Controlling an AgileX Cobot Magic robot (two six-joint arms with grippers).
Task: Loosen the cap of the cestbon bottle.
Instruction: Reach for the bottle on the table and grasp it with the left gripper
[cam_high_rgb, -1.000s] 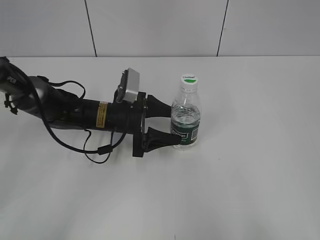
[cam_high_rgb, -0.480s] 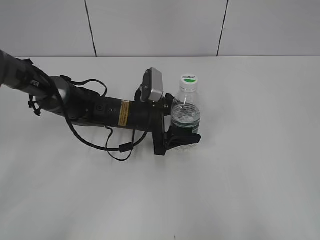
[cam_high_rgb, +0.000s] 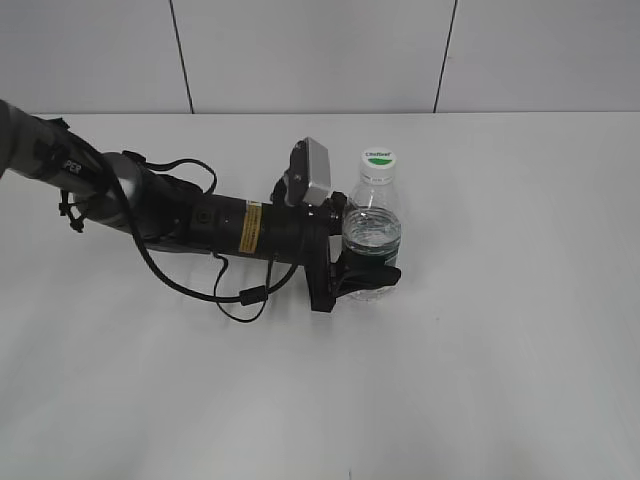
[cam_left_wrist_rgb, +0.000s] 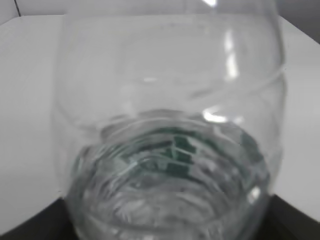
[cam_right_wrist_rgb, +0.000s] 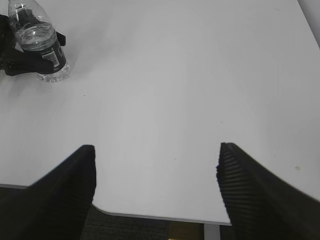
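The cestbon bottle (cam_left_wrist_rgb: 170, 130) is filling nearly the whole frame, blurred by closeness. Green label lettering is showing through its clear wall. Water is rippling inside. Dark gripper parts are edging both lower corners.

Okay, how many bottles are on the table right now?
1. The cestbon bottle stands upright near the middle of the table, its cap still on, with the left gripper shut around its label band. No other bottle shows in any view.
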